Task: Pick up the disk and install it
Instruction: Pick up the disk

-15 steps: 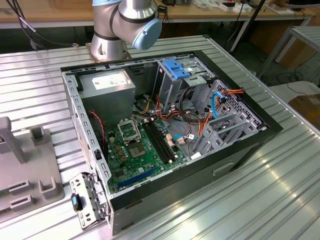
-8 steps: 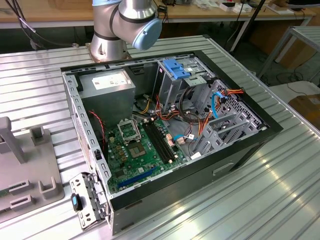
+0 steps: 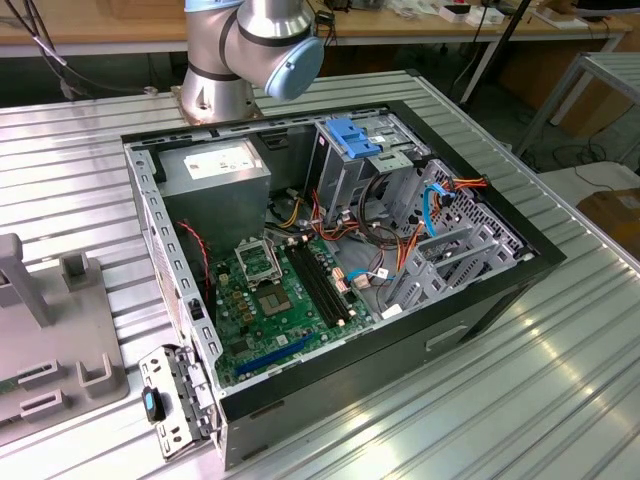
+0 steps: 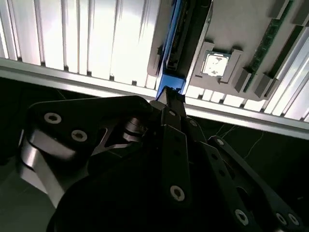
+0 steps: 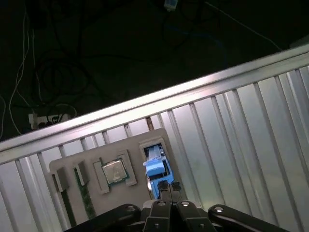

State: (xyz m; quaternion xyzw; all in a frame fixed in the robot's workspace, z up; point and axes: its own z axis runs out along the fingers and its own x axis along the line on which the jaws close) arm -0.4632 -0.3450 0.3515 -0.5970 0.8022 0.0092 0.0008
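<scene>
The disk [image 5: 154,166] stands on edge in a slot at one end of the grey holder tray [image 5: 135,187], next to a processor [image 5: 114,171]. The tray lies close to an edge of the ribbed metal surface [image 5: 231,130]. In both wrist views the gripper [image 5: 168,185] sits right at the disk's blue-railed edge, but whether it is clamped on the disk or free of it cannot be told. The disk is probably rigid, dense for its size and sensitive to knocks, with smooth metal faces that could slip. The best hold looks to be across its thin body near the middle of the exposed edge, so it lifts straight and does not swing. Its blue plastic rails may flex a little.
</scene>
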